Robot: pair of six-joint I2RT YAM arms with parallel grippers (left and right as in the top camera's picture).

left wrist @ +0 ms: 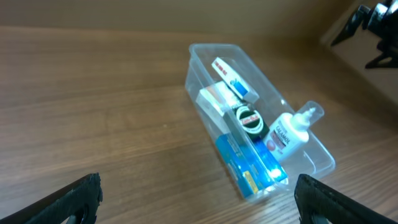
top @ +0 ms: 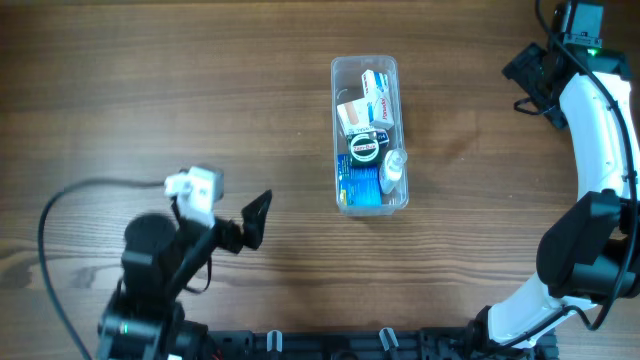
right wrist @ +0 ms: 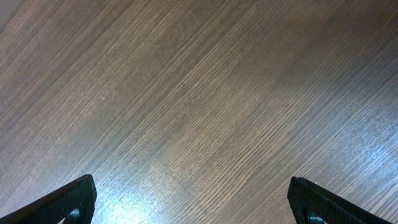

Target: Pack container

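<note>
Container: clear plastic tub, rectangular with rounded corners, long and narrow, open-topped. It stands upright on the wooden tabletop, right of centre in the overhead view, well apart from both arms.

Contents:
- blue box at the near end
- white pump bottle lying against the right wall beside the blue box
- round black tin at mid-length
- white carton with red and blue print towards the far end
- a second pale carton beside it

Handling (judged): thin rigid walls with some flex. Light, though weighted towards the near end. Smooth and likely slippery. The loose contents would shift if it is tipped. The best hold is a pinch on a bare stretch of the long rim, or across the narrow width, keeping it level.

Left end effector: fingers spread wide, nothing held, facing the tub from the near left.

Right end effector: fingers spread wide, nothing held, over bare wood at the far right edge.

Status (judged): the packing looks close to complete, since no loose items show on the tabletop.
</note>
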